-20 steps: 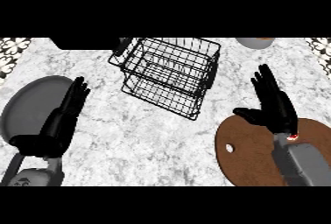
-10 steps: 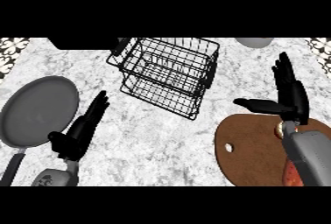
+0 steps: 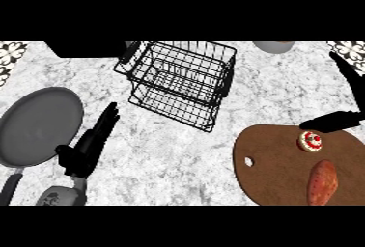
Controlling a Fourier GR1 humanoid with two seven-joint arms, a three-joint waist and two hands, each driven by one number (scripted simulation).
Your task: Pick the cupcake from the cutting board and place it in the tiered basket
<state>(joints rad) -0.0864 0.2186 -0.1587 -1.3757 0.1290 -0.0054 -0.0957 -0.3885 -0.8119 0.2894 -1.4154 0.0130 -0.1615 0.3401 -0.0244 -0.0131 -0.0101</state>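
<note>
Right hand point(image 3: 335, 120) at the right edge, open: fingers straight, thumb spread wide, its tip just beside the cupcake point(image 3: 311, 141), nothing held. The cupcake sits near the far rim of the cutting board point(image 3: 274, 169), with a sweet potato point(image 3: 322, 182) nearer us on the same board. Left hand point(image 3: 87, 147) is open too, just beside the grey pan point(image 3: 39, 126). The tiered basket point(image 3: 182, 82) stands further up the counter point(image 3: 178, 159), bare marble between it and the board, which runs off the right edge.
</note>
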